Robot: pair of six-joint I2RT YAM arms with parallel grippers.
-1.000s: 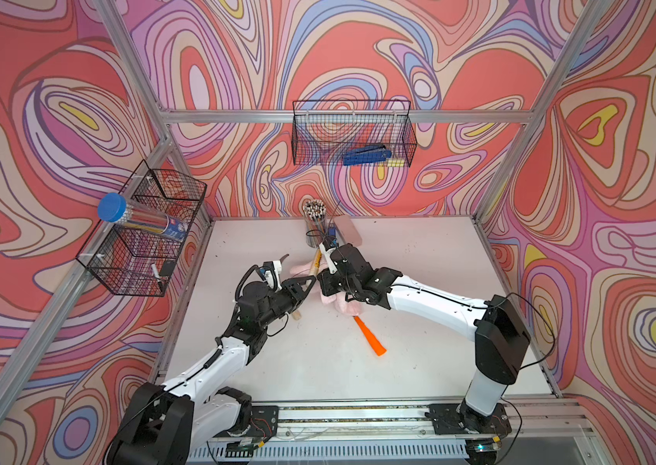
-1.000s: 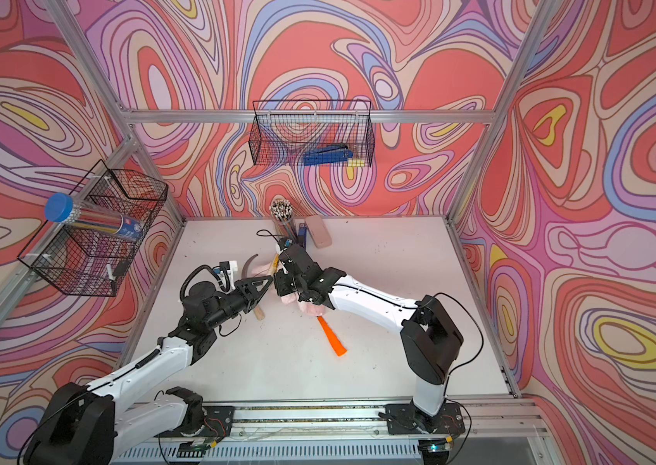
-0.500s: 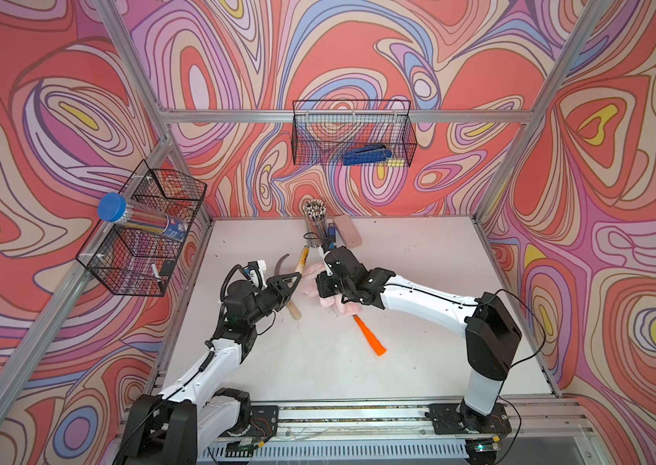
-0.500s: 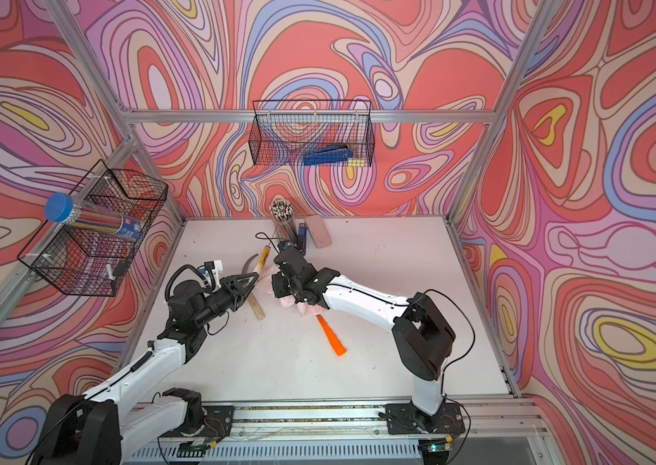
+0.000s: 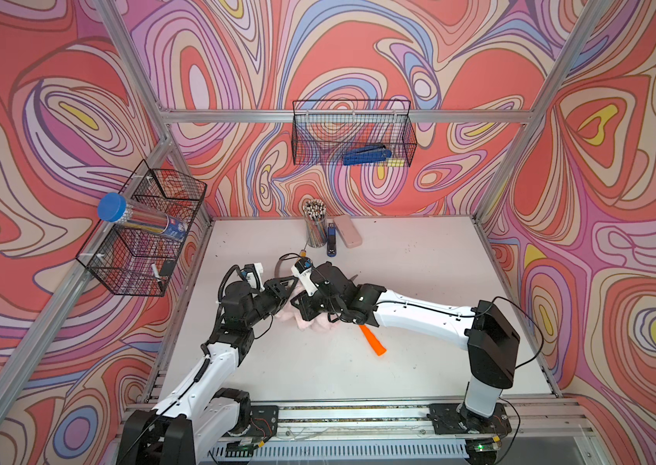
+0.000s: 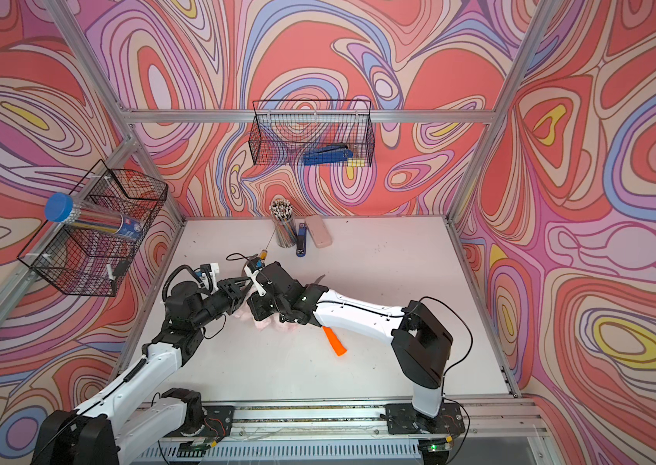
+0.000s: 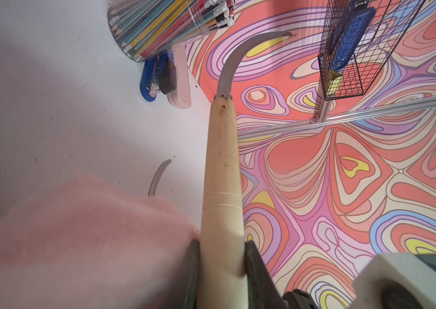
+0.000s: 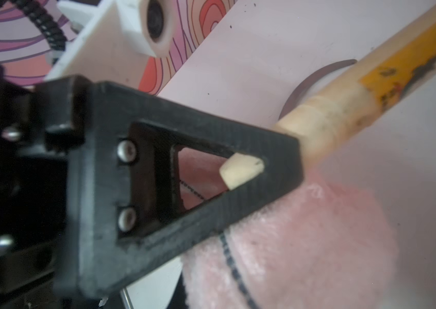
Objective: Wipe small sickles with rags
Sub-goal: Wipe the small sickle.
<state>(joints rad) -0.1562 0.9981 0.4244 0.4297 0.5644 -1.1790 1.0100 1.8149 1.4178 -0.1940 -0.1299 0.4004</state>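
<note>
The left tool (image 7: 222,256) is clamped on the pale wooden handle of a small sickle (image 7: 223,160), near the handle's butt end. In the left wrist view both black fingers (image 7: 258,270) are seen pressed against the wood. This sickle is held above the table (image 5: 419,257), in front of the pencil cup (image 5: 315,227) on the side nearer the robot bases. Its dark curved blade is pointed toward the back wall.

The right tool (image 5: 303,310) is placed tip to tip with the left one, at the same spot in front of the pencil cup. Its jaws are hidden under its own wrist in both top views and are not shown in the right wrist view, but they are closed. The pink rag (image 5: 318,324) is bunched at them and hangs beneath. In the left wrist view the fuzzy rag is seen right against the side of the held handle.

A second small sickle, with an orange handle (image 5: 374,343), is laid flat on the table. It is farther from the pencil cup than the tools and to the cup's right, and part of it is covered by the right arm. A thin blade tip (image 7: 159,175) is seen on the table, poking out from behind the rag.

A blue stapler (image 5: 331,241) is set just to the right of the pencil cup, and a smooth pink case (image 5: 348,235) one place farther right.
</note>
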